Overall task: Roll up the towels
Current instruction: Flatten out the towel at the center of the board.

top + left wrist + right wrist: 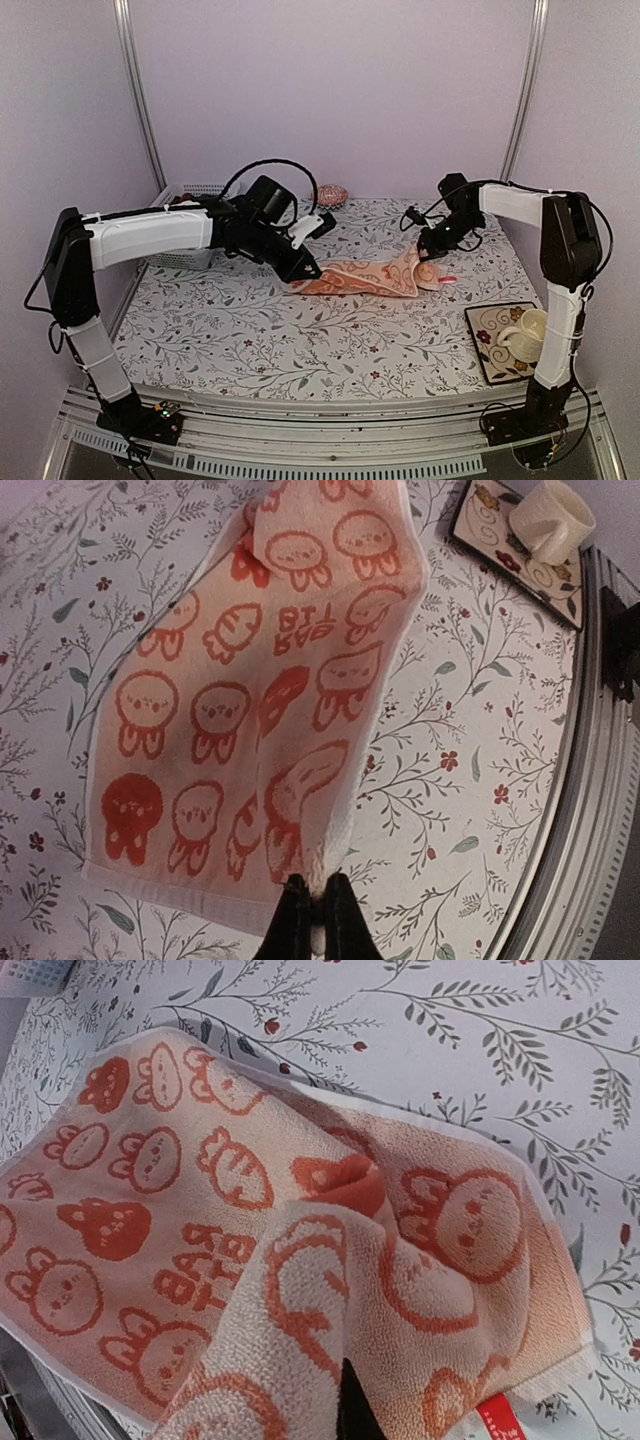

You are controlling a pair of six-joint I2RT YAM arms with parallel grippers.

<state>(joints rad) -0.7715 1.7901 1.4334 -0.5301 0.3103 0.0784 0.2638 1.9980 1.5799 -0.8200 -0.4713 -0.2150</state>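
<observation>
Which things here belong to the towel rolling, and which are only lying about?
For the job:
- peach towel with orange rabbits
- left gripper, shut on one end of it
- right gripper, shut on the other end

Lying about:
- white basket
- cream cup on a patterned tray
- small pinkish thing at the back, too small to identify

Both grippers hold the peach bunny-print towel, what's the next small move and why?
Probably draw the left gripper and right gripper apart to flatten the peach bunny-print cloth towel: both pinch its ends, and the right end lies folded over.
</observation>
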